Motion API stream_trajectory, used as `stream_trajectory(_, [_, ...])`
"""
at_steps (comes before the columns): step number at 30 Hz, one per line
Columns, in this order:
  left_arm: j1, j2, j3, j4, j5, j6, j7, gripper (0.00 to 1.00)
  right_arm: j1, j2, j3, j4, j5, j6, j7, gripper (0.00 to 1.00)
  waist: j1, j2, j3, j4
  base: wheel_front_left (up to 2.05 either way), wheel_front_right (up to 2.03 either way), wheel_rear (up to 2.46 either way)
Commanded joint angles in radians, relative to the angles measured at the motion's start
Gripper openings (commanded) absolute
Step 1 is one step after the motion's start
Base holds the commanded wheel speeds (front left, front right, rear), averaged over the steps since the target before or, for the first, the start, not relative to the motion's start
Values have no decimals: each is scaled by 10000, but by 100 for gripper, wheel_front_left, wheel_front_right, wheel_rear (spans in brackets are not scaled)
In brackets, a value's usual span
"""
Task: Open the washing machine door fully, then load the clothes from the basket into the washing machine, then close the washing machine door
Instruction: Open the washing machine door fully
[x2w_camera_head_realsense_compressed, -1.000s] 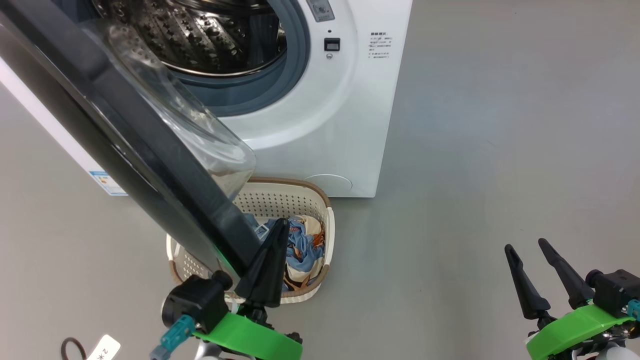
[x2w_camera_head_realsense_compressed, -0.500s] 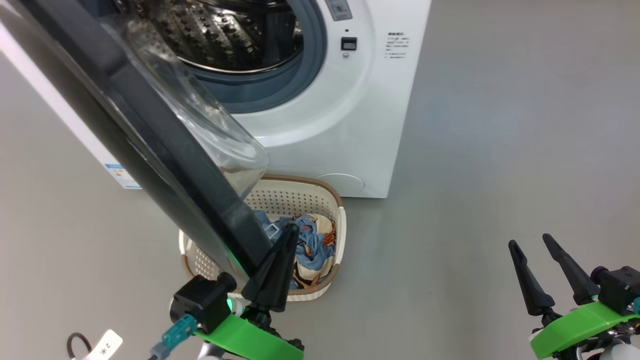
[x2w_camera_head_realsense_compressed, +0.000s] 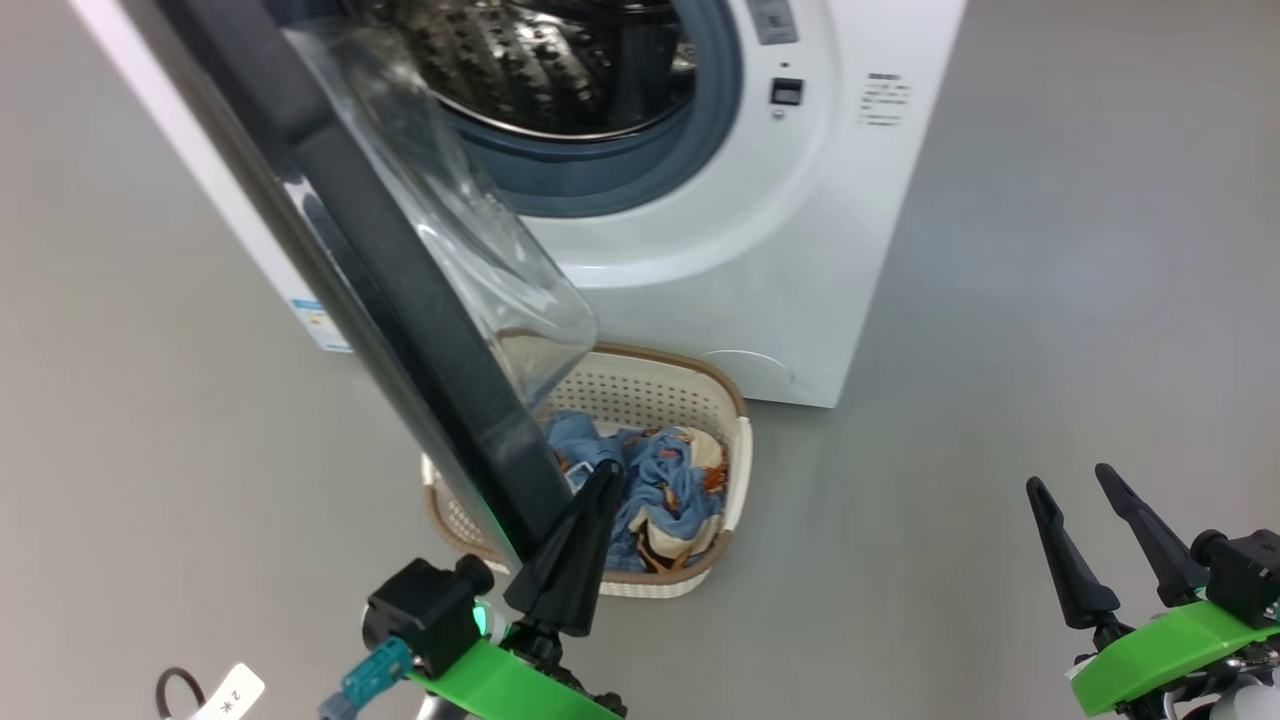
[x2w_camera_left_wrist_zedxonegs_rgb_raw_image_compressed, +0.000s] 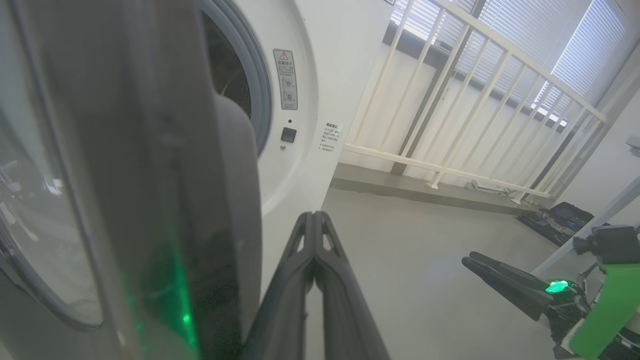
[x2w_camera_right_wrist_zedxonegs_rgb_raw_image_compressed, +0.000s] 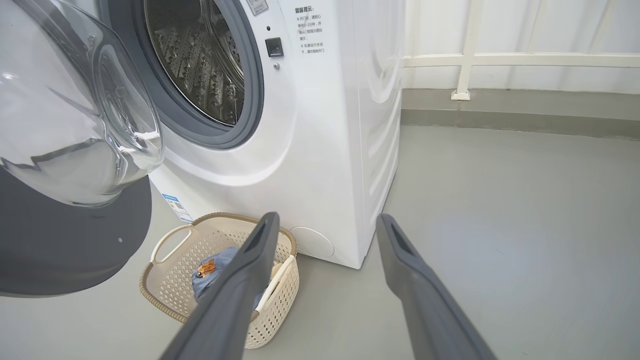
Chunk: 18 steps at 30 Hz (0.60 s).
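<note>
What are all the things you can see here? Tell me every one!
washing machine: one, white, standing on the grey floor
washing machine door: one, black ring with clear glass, swung open above the basket
basket: one, cream with brown rim, on the floor before the machine
clothes: one bundle, light blue with orange and cream, inside the basket
label: one, blue, machine's lower corner
railing: one, white, beyond the machine
tag: one, white, head view's lower left corner
left pincer: one, dark, shut, beside the door's edge
right pincer: one, dark, open, empty, above bare floor
</note>
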Motion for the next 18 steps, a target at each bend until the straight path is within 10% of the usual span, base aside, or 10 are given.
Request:
stream_trajectory(1, [-188,271,644,-114,-90,168,-136,0,-149,-228,205,-249,-7,16,-120,100,0,0,-30,264,0,0,0])
stream_trajectory(18, [320,342,674,-164,104,396,-137,0,-57,-434,323,-277,-37,16,-120,100,0,0,-160,1575,0,0,0])
